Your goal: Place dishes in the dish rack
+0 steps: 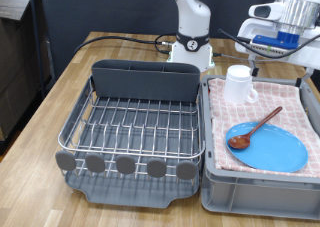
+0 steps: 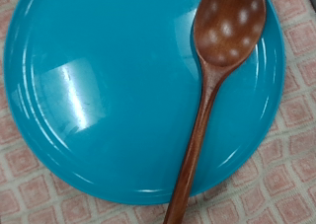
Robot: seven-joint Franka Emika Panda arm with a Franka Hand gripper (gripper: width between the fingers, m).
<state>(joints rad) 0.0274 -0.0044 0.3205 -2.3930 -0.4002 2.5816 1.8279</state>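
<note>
The light-blue plate lies flat on the pink checked cloth in the grey crate at the exterior view's right. The reddish-brown wooden spoon lies across the plate's edge, with its bowl on the plate. The white mug stands in the crate's far corner. The wire dish rack on its dark grey tray stands at the exterior view's left and holds nothing. My gripper hangs low over the crate. The wrist view shows the plate and the spoon from above, but none of my fingers.
The grey crate touches the rack's tray along its side. The pink checked cloth lines the crate under the plate. The robot base and black cables lie behind the rack. The wooden table extends to the exterior view's left.
</note>
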